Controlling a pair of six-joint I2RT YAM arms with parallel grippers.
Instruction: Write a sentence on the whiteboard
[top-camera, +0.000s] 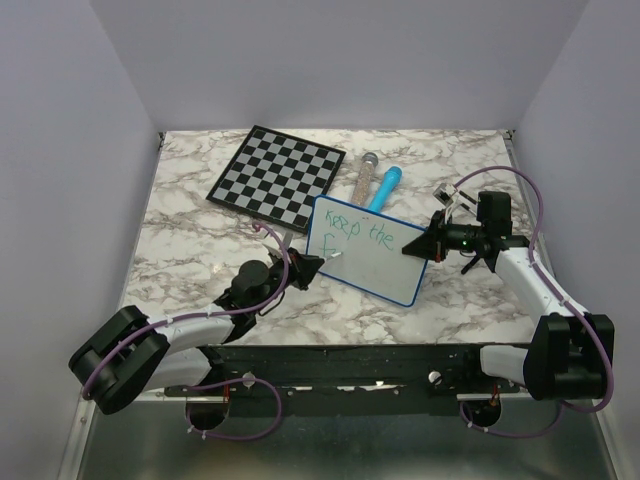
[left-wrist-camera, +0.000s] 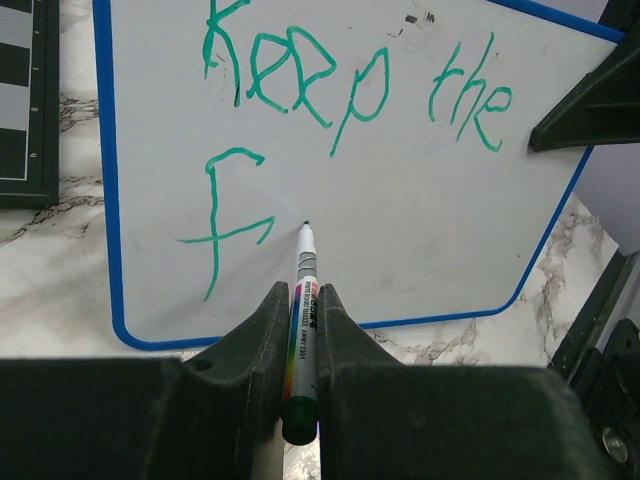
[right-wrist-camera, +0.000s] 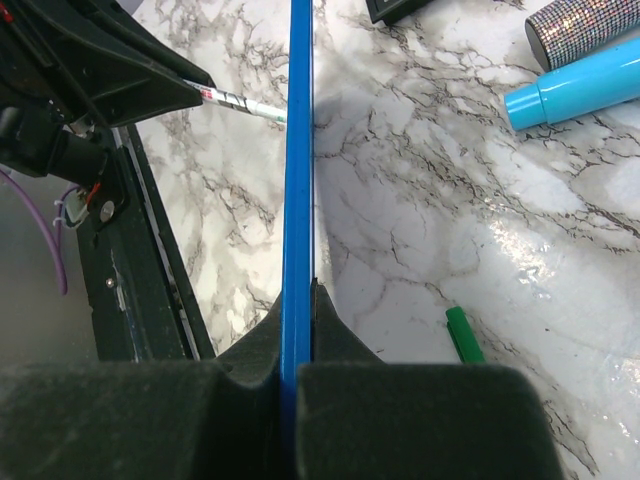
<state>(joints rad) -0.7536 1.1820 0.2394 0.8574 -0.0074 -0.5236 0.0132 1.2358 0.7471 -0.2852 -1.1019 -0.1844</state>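
Note:
The whiteboard (top-camera: 368, 250), white with a thin blue rim, stands tilted at the table's middle. Green words "Keep the" (left-wrist-camera: 350, 85) run along its top, with an "F" (left-wrist-camera: 222, 215) on a second line. My left gripper (left-wrist-camera: 300, 300) is shut on a white marker (left-wrist-camera: 303, 320) whose green tip touches the board just right of the "F". In the top view the left gripper (top-camera: 318, 264) is at the board's left edge. My right gripper (top-camera: 425, 243) is shut on the board's right edge, seen edge-on as the blue rim (right-wrist-camera: 298, 200) in the right wrist view.
A black-and-white chessboard (top-camera: 275, 173) lies at the back left. A glittery tube (top-camera: 364, 172) and a cyan tube (top-camera: 384, 187) lie behind the board. A green marker cap (right-wrist-camera: 463, 335) lies on the marble near the right gripper. Grey walls enclose the table.

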